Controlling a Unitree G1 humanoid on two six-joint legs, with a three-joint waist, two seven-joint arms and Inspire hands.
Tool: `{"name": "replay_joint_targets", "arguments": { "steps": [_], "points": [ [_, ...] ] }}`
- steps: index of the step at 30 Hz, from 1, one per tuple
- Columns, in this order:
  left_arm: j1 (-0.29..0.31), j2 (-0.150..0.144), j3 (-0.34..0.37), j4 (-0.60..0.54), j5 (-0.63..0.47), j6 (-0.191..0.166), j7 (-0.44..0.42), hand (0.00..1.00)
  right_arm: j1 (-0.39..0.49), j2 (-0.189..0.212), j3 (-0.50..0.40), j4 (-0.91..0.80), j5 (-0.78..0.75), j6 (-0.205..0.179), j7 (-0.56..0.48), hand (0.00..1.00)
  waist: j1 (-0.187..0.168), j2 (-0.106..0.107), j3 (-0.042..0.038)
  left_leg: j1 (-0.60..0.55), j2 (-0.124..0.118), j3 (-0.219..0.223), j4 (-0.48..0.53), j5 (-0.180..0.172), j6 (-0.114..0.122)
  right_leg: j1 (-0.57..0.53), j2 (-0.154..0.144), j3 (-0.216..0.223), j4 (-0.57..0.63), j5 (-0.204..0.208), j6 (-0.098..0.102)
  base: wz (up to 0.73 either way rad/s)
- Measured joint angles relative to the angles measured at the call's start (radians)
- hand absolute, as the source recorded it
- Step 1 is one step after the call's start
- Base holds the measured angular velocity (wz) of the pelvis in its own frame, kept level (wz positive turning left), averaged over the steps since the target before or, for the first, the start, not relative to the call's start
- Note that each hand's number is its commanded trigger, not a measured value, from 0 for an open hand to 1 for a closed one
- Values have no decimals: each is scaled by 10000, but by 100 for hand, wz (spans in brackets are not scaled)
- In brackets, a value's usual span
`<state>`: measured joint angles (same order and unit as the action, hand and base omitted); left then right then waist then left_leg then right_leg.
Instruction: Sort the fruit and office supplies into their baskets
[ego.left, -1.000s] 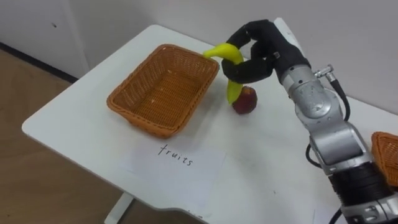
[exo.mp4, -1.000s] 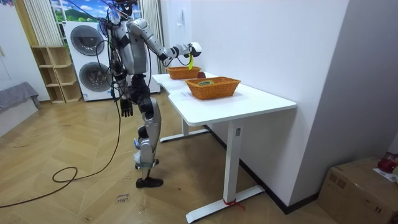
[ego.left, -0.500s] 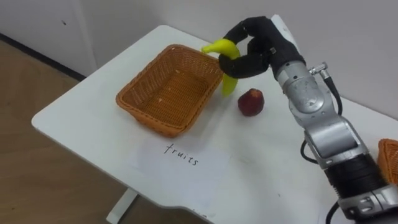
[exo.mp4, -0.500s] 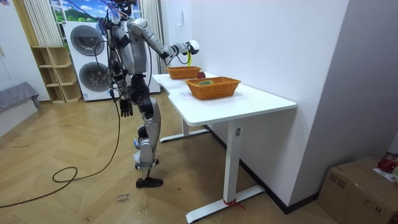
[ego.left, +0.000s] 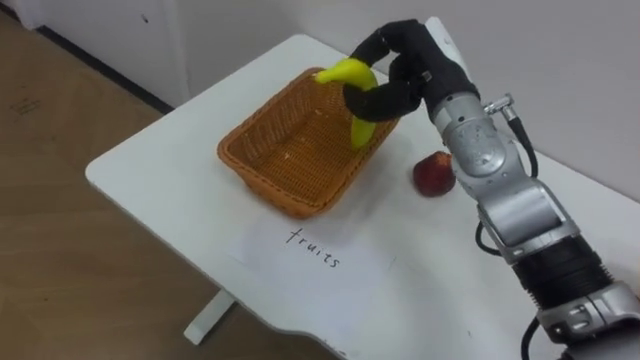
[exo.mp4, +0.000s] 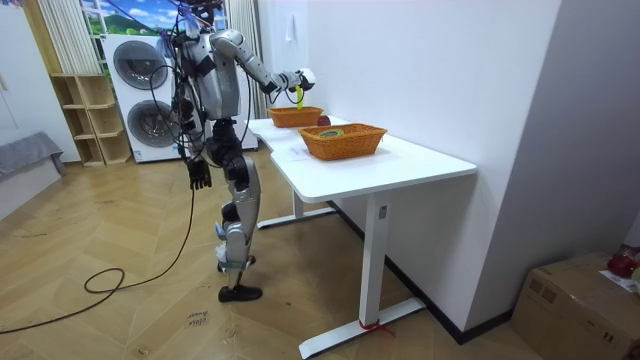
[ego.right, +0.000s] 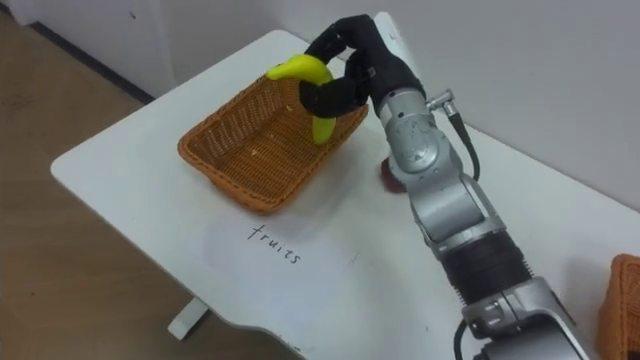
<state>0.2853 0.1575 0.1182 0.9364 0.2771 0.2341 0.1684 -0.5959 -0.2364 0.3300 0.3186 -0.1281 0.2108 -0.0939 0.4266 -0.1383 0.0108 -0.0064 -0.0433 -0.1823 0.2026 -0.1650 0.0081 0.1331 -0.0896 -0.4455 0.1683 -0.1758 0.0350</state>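
Right hand (ego.left: 412, 66) clenched round curved yellow banana (ego.left: 361, 128).
Banana hangs below the fingers, over the far end of the orange woven basket (ego.left: 285, 195).

Both eye views from the robot's head, close, angled steeply down onto the tabletop (ego.left: 150, 170) corner bearing the wicker basket (ego.left: 285, 195) — slightly offset sideways, room view well off, looking along the tabletop toward that same far corner.

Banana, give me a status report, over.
Right hand shut on banana, above fruit basket far rim. Left hand hangs at robot's side. Apple on table beside basket, off the path.
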Motion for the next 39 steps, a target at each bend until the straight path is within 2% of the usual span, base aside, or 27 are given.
{"name": "replay_joint_targets", "arguments": {
  "steps": [7,10,13,19,28,39],
  "points": [
    [-70,35,3,40,1,-41,-89,0,-533,69,10,365,5,-58,-57,100,133,-107,70,-15,-44,-55,0,6,9,32,-38,-147,-3,-30,49,3],
    [-96,47,2,38,4,-116,-124,0,-558,69,10,517,24,-247,-85,100,181,-165,74,13,-63,-109,1,12,19,99,-56,-243,3,-33,54,9],
    [-54,47,3,45,3,-180,-126,0,-597,70,22,649,28,-277,-95,100,247,-197,101,7,-70,-115,2,16,24,99,-62,-243,3,-34,56,1],
    [-21,72,1,43,-1,-178,-120,0,-807,68,42,1095,48,-305,-153,100,451,-195,103,4,-75,-147,8,17,23,103,-61,-247,5,-38,62,0],
    [36,70,-33,266,-7,-149,-221,0,-838,69,323,1752,47,-358,-186,100,481,-127,150,20,-195,-331,29,37,57,191,-131,-247,-4,-81,131,5],
    [15,81,-25,322,1,-93,-295,0,-858,76,440,2247,-35,-358,-207,100,747,-125,149,-31,-231,-445,29,42,67,181,-137,-281,-6,-84,137,3]
  ]
}}
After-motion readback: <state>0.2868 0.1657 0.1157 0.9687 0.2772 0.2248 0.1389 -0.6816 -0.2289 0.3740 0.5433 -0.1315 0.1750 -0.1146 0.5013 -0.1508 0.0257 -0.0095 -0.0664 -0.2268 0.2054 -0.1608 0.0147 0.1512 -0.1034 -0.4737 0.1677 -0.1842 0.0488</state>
